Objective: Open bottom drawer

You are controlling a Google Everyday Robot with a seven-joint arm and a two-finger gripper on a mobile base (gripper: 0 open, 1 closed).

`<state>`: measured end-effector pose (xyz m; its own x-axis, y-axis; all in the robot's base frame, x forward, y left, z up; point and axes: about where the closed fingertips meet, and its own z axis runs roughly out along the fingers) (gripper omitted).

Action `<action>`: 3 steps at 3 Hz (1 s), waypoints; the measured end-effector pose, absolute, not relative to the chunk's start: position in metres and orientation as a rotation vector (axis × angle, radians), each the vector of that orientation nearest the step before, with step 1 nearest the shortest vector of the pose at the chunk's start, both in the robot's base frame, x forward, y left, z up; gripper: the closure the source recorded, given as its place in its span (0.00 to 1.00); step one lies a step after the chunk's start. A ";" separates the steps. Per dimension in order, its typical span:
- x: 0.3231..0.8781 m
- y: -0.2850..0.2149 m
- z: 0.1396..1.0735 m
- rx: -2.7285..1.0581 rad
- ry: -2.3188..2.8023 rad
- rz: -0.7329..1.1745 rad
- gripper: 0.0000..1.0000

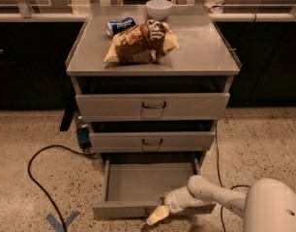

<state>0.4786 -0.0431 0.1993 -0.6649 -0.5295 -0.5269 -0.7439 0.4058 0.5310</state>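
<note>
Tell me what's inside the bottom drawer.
The bottom drawer shows only a bare grey floor. The gripper at its front panel and the arm hide part of the interior near the front.

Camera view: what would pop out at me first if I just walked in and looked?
First you'd spot the bottom drawer standing wide open near the floor, with the robot's end effector right at its front edge. Next, the crinkly brown snack bag lying on top of the grey cabinet, with a blue can and a white bowl behind it.
</note>
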 end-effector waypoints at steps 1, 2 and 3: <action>0.479 -0.043 0.203 -1.113 2.390 1.117 0.00; 0.456 -0.054 0.212 -1.093 2.421 1.147 0.00; 0.456 -0.054 0.212 -1.093 2.421 1.147 0.00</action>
